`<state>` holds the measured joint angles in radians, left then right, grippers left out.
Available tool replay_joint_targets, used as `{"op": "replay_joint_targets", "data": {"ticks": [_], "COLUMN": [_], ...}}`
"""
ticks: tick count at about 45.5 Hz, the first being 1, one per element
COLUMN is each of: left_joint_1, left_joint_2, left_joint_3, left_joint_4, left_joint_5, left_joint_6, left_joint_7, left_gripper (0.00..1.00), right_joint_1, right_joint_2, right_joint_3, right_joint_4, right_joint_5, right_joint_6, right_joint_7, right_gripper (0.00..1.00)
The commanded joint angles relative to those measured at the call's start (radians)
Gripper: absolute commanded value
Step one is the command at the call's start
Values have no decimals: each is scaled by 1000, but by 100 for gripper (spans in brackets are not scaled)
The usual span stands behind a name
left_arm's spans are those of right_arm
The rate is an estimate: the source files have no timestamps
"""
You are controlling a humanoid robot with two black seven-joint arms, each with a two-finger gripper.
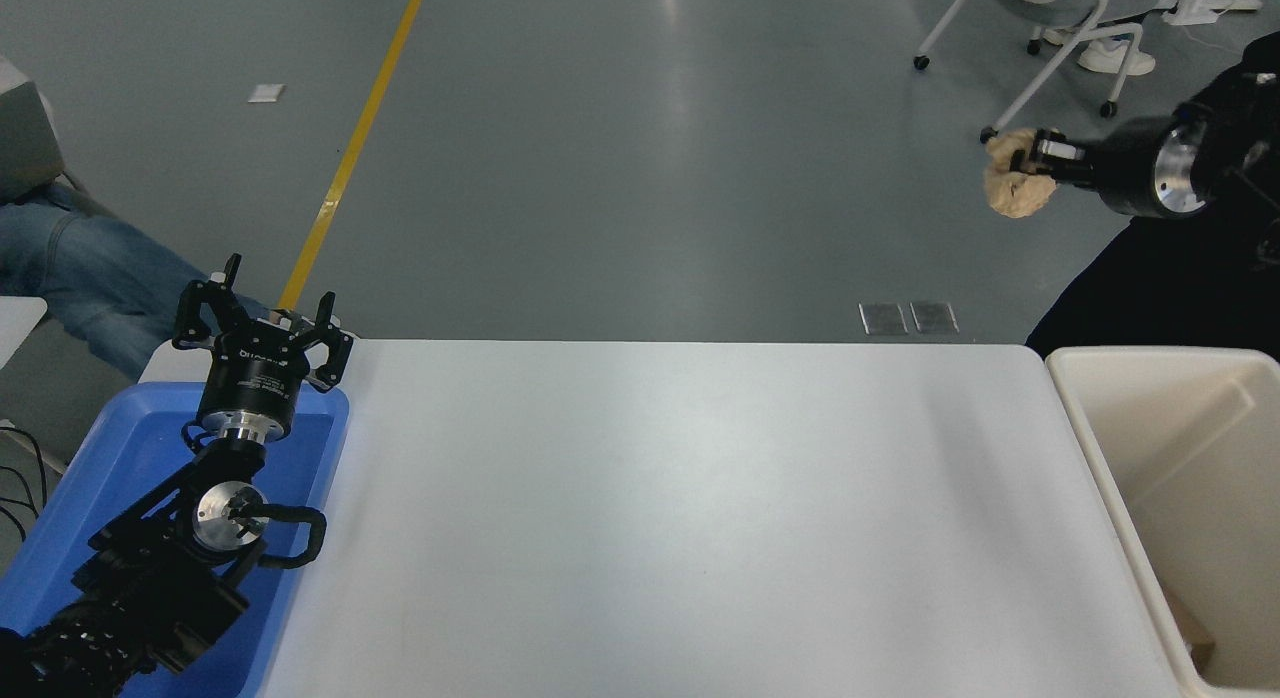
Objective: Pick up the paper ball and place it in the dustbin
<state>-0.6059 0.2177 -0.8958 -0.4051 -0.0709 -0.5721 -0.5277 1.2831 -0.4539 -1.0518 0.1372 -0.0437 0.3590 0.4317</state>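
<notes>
My right gripper is raised high at the upper right and is shut on the tan-brown paper ball, which hangs at its tip, up and to the left of the dustbin. The cream-white dustbin stands at the table's right end, open at the top. My left gripper is parked at the lower left over the blue tray, fingers spread open and empty.
The white table fills the middle. A shallow blue tray sits at its left end under the left arm. A person's jeans-clad legs show at far left. A wheeled chair stands at the top right.
</notes>
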Motion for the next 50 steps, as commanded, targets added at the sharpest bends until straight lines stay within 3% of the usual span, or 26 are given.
{"op": "replay_joint_targets", "data": {"ticks": [1, 16, 21, 25, 28, 39, 43, 48, 50], "left_joint_1": [0, 0, 0, 0, 0, 0, 0, 0, 0], "left_joint_2": [0, 0, 0, 0, 0, 0, 0, 0, 0], "left_joint_3": [0, 0, 0, 0, 0, 0, 0, 0, 0], "left_joint_4": [0, 0, 0, 0, 0, 0, 0, 0, 0], "left_joint_5": [0, 0, 0, 0, 0, 0, 0, 0, 0], "left_joint_6": [0, 0, 0, 0, 0, 0, 0, 0, 0], "left_joint_7": [0, 0, 0, 0, 0, 0, 0, 0, 0], "left_gripper": [99, 99, 99, 99, 99, 99, 99, 99, 99], "right_joint_1": [-217, -533, -625, -653, -666, -689, -688, -679, -674], "right_joint_2": [-100, -178, -181, -181, -181, -173, -169, -157, -154], "right_joint_3": [117, 346, 400, 444, 470, 509, 512, 521, 521], "right_joint_4": [-172, -200, -200, -200, -200, -199, -196, -194, -194], "right_joint_5": [117, 120, 120, 123, 123, 128, 130, 131, 133], "right_joint_6": [-26, -137, -175, -184, -184, -186, -186, -189, -189], "right_joint_7": [-7, -14, -105, -172, -208, -225, -223, -222, -223], "right_gripper": [0, 1, 8, 21, 22, 23, 39, 88, 100]}}
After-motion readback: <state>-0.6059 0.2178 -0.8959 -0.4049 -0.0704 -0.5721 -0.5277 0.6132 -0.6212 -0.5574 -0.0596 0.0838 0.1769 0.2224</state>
